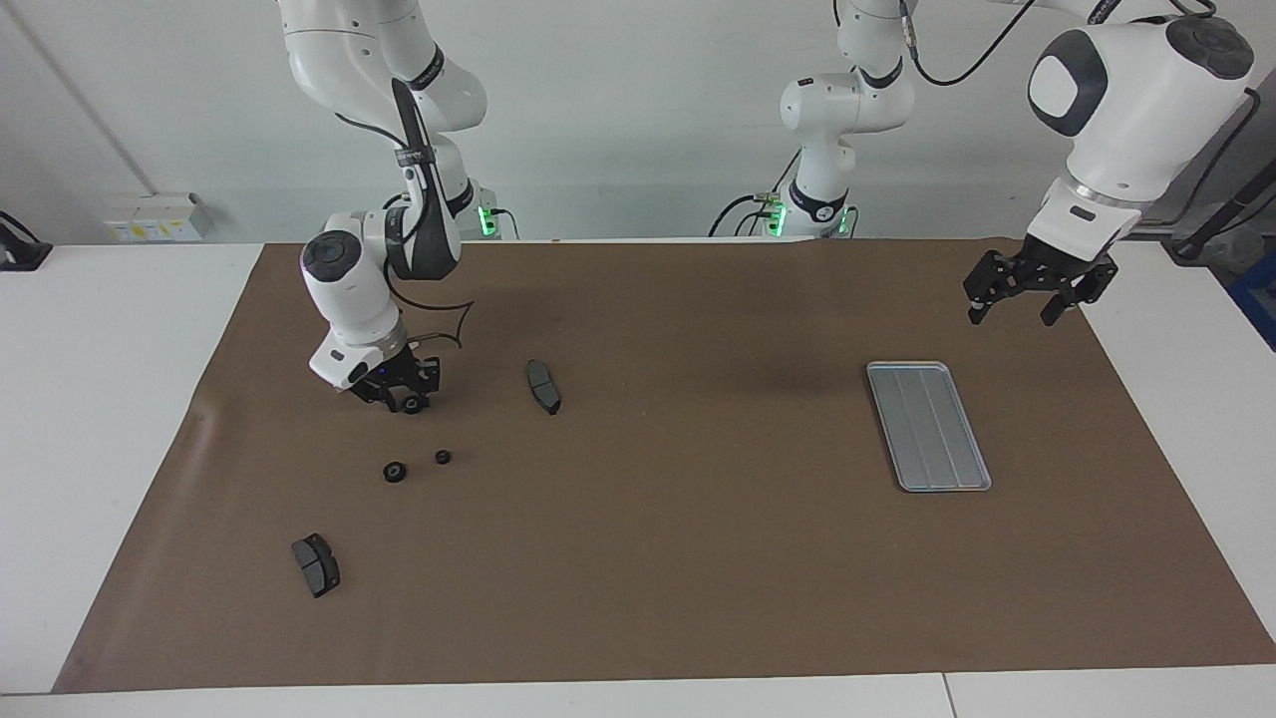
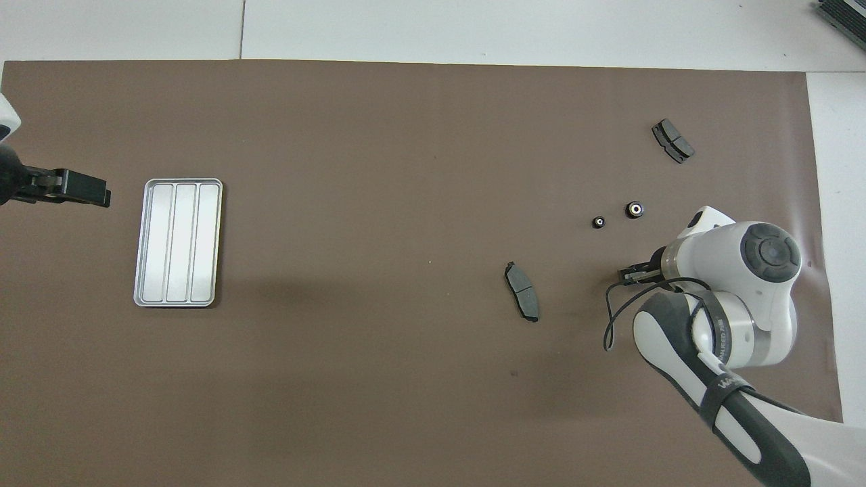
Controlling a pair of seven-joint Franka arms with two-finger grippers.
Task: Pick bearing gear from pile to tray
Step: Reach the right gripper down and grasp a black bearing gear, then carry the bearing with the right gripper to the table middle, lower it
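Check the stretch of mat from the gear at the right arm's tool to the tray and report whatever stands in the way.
Only one dark grey pad lies on the mat between the gear at the right tool and the tray, close to the gear's end. The rest of the stretch is bare. The left tool waits, open, above the mat near the tray.

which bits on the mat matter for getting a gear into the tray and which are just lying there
Job:
- gear between the right pincer's fingertips
- two loose gears on the mat
- tray, nothing in it

Lying about:
- pad piece beside the right pincer
- pad piece farthest from the robots

The left pincer waits, open, near the tray.
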